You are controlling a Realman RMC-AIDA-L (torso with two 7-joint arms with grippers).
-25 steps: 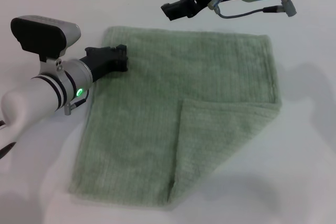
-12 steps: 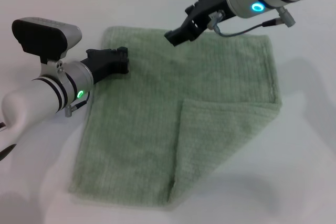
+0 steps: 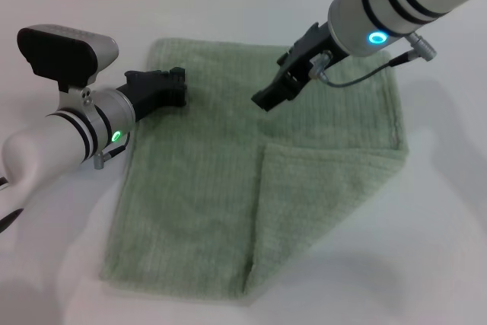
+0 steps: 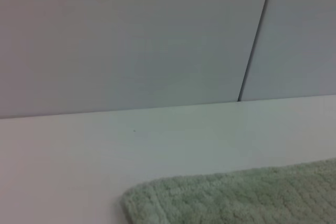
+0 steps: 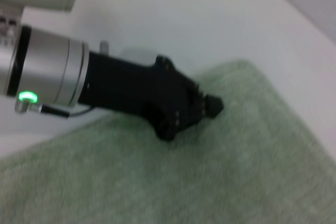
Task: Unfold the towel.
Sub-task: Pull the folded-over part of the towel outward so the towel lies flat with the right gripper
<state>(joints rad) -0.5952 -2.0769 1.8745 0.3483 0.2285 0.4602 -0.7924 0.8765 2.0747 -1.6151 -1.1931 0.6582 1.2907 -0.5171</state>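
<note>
The pale green towel lies spread on the white table. Its near right corner is folded over as a triangular flap lying on top of the cloth. My left gripper is shut and rests on the towel near its far left corner. It also shows in the right wrist view, tip down on the cloth. My right gripper is shut and hovers over the towel's middle, just beyond the flap's fold line. The left wrist view shows only the towel's far corner.
The white table extends on all sides of the towel. A grey wall with a dark seam stands behind the table's far edge. The left arm's camera housing sits left of the towel.
My right gripper has come down and toward me, from beyond the towel's far edge to over its middle. The left arm and the towel have not moved.
</note>
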